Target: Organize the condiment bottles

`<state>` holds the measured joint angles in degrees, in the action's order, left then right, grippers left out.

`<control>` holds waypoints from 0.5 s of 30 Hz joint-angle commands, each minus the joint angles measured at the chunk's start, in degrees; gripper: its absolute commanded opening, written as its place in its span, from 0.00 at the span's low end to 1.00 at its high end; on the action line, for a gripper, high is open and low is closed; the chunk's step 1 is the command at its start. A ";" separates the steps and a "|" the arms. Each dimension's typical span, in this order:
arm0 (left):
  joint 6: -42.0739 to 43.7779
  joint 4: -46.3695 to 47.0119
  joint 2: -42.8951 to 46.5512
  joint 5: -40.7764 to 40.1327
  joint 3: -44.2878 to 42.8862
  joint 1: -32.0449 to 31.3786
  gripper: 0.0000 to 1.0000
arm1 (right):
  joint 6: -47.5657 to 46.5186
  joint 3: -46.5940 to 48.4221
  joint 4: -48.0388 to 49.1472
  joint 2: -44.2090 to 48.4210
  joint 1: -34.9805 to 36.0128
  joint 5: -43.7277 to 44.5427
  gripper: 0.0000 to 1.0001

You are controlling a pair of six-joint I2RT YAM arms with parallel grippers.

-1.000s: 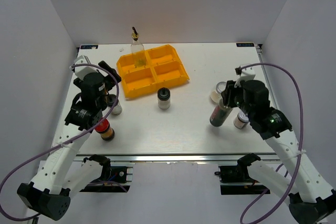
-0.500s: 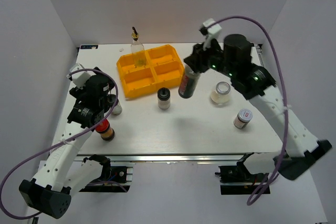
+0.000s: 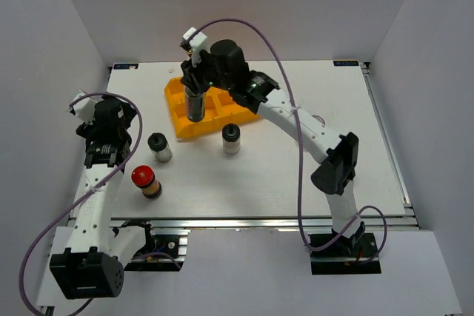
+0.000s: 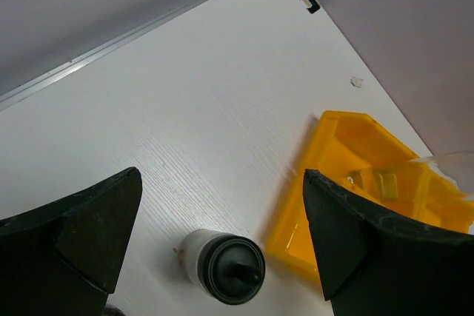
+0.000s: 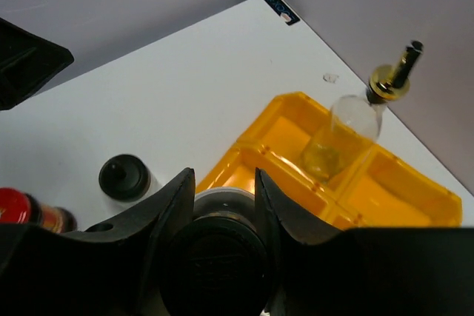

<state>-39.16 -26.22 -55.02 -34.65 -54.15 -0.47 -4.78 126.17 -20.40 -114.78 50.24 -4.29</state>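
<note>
Right arm is stretched way across the counter (image 3: 296, 175), and the right fingers (image 5: 220, 194) are clamped on the neck of the tall dark bottle (image 3: 196, 106), just under its black cap. The bottle hangs upright at the near-left compartment of the yellow tray (image 3: 178, 122). Honestly can't tell whether its bottom is touching the tray floor or not.

The clear gold-spouted bottle (image 5: 348, 127) stands in the far-left compartment, right behind the dark one. The top view hides it behind the arm.

The left fingers (image 4: 220, 190) are spread wide with nothing between them, sitting over on the left side of the counter. Just in front of them is a black-capped shaker (image 3: 158, 144), standing beside the tray's left end but not touching it.

A second black-capped shaker (image 3: 231, 138) stands just in front of the tray. The red-lidded jar (image 3: 146, 180) is nearer the front edge, close to the first shaker.
</note>
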 commanded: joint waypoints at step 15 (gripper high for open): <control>4.00 8.28 -1.22 11.45 4.67 8.38 0.98 | -8.93 11.55 48.77 -17.92 1.71 12.90 0.00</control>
<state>-36.05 -20.08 -57.47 -23.86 -49.43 7.77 -9.82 131.48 7.51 -134.61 52.14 5.34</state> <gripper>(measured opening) 0.982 0.415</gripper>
